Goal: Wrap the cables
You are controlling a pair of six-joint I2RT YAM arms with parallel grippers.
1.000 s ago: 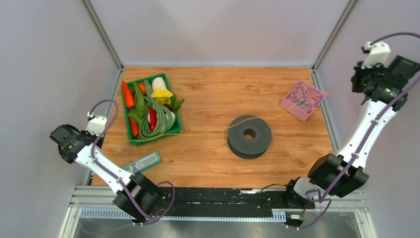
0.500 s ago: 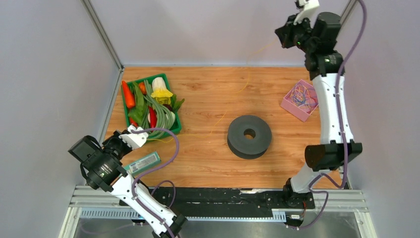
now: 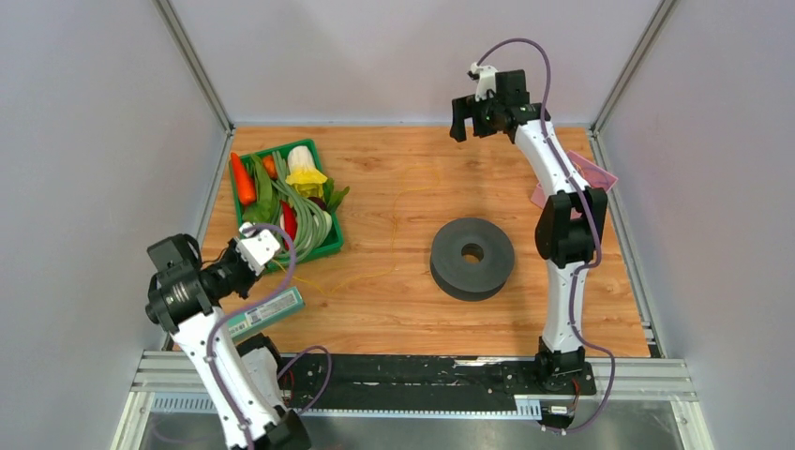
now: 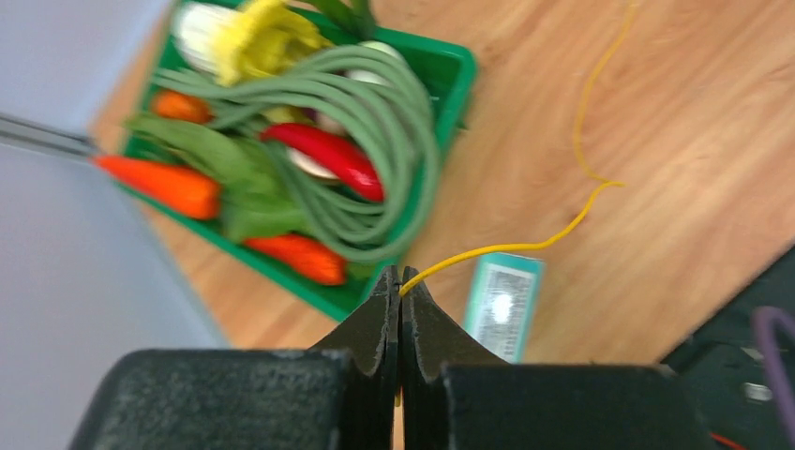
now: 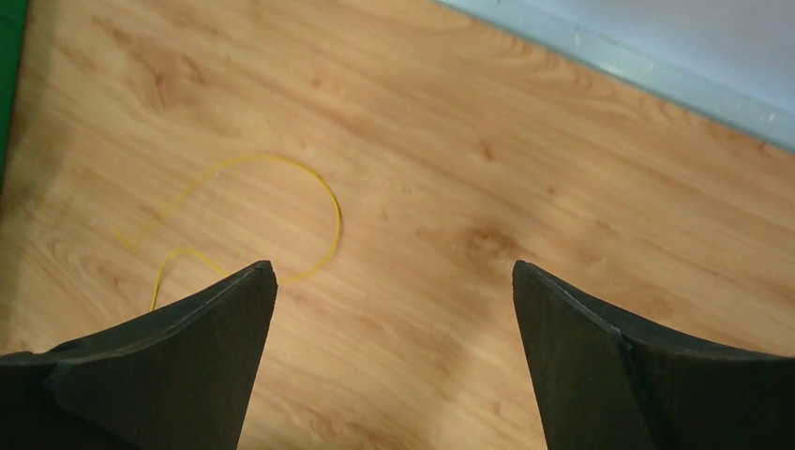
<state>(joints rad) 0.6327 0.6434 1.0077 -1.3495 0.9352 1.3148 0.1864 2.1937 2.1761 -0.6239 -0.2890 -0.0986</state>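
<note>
Left wrist view: the left gripper (image 4: 400,281) has its two black fingers pressed together on one end of the thin yellow cable (image 4: 562,225), which comes out from between the tips. From there the strand snakes across the wooden worktop (image 3: 394,319) away from the left edge. It passes near the corner of the green plastic tray (image 4: 452,73) of toy vegetables, with its coiled pale-green long beans (image 4: 394,141), carrots and a red pepper. A flat teal box (image 4: 504,302) lies just beside the cable, towards the near left corner.

From the top camera, the strand lies loose on the wood, running from the left gripper towards the middle and then bending up towards the far edge. It passes left of the dark grey round spool (image 3: 472,258), apart from it. The spool sits flat, right of centre.

The right gripper (image 5: 394,267) hangs above the far edge with its fingers spread wide and nothing between them. Below it the cable's far end curls in an open loop on the bare wood. A pink tray (image 3: 600,175) at the right edge is mostly hidden behind the right arm, and I cannot make out what it holds
</note>
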